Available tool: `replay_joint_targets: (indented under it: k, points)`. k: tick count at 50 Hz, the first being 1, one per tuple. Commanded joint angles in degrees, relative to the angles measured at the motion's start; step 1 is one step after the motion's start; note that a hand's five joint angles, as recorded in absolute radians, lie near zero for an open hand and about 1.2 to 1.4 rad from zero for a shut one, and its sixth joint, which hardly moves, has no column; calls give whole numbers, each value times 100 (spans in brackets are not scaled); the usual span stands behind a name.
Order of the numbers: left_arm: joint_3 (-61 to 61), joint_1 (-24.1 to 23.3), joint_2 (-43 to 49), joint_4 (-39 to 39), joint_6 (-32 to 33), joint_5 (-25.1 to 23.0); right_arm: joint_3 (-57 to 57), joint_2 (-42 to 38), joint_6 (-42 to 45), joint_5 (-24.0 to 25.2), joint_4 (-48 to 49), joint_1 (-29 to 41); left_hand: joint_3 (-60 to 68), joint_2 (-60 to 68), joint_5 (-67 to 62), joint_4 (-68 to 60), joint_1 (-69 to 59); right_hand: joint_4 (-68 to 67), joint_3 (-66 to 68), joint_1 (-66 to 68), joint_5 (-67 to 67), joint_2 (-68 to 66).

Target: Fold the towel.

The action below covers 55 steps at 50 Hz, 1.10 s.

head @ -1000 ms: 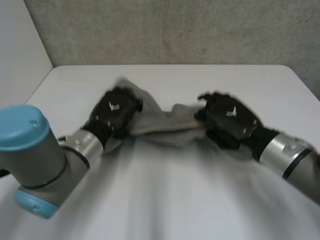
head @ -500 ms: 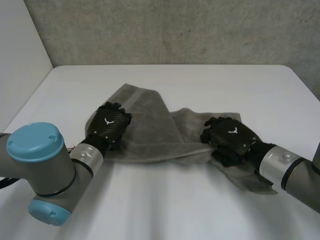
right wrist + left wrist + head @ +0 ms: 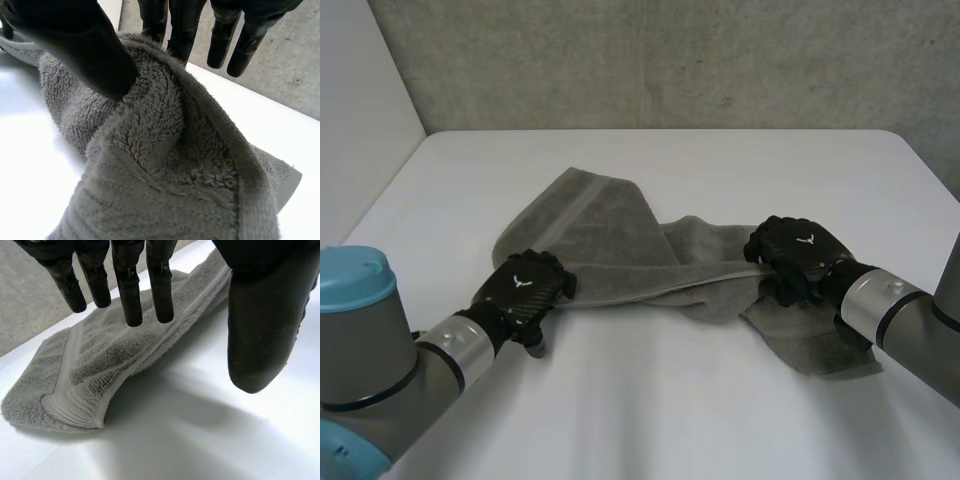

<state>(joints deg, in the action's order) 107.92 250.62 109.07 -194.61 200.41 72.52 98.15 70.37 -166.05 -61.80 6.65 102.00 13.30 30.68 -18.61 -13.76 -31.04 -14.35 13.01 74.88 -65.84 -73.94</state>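
White table (image 3: 720, 160): towel (image 3: 610, 240) pinched by right hand (image 3: 798, 255); left hand (image 3: 525, 290) relaxed just beside.

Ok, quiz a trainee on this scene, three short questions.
1. True or false: the left hand has curled its fingers round the towel.
2. Which hand pinches the towel between thumb and fingers? A. left B. right C. both
3. Fill in: the towel lies on the white ____.
Key: 1. False, its fingers are straight. 2. B, the right hand. 3. table.
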Motion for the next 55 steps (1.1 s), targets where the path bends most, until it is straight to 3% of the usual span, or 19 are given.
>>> replay_joint_targets:
  k: [1,6,13,20,24,27,28,34,35,41,49,55]
  points:
    - [-395,-14,589,-411,51,113,90,56,3,19,-15,13,-330,-129,-78,376,165,435,-301,512,-416,-606]
    - [-816,-40,826,-648,-10,429,161,65,3,72,-15,4,-330,155,-362,376,-119,435,-301,512,-416,-606]
    - [-1186,-75,1222,-684,24,447,178,65,3,72,-15,-49,-330,964,-1172,376,-928,435,-301,512,-416,-606]
    - [-1371,-84,1468,-605,16,430,178,56,-6,19,3,-66,-330,2677,-2885,376,-2641,435,-301,512,-416,-606]
    - [-1327,-84,1380,-605,-2,421,178,56,-94,19,20,-84,-330,2831,-3039,376,-2795,435,-301,512,-416,-606]
    - [-1327,-75,1248,-605,-28,412,135,47,-199,10,3,-67,-330,3891,-4098,376,-3855,435,-301,512,-416,-606]
    - [-1327,-58,1187,-605,-37,412,135,47,-200,10,3,-66,-330,4921,-5129,376,-4885,435,-301,512,-416,-606]
    - [-1283,135,916,-587,-37,447,99,21,-208,19,-32,-66,-330,4932,-5139,376,-4896,435,-301,484,-389,-578]
    - [-1283,136,914,-587,-37,447,99,30,-182,19,-85,-84,-330,4932,-5139,376,-4896,435,-301,-582,677,487]
    - [-1169,504,432,-605,-159,456,47,30,107,115,-839,-329,-330,4932,-5139,376,-4896,435,-301,-2071,2167,1977]
    - [-1133,689,246,-596,-695,456,205,12,925,98,-1289,-708,-330,4932,-5139,376,-4896,435,-301,-2224,2320,2130]
    - [-1063,707,238,-596,-854,430,249,12,1013,116,-1316,-822,-330,4932,-5139,376,-4896,435,-301,-1753,1849,1659]
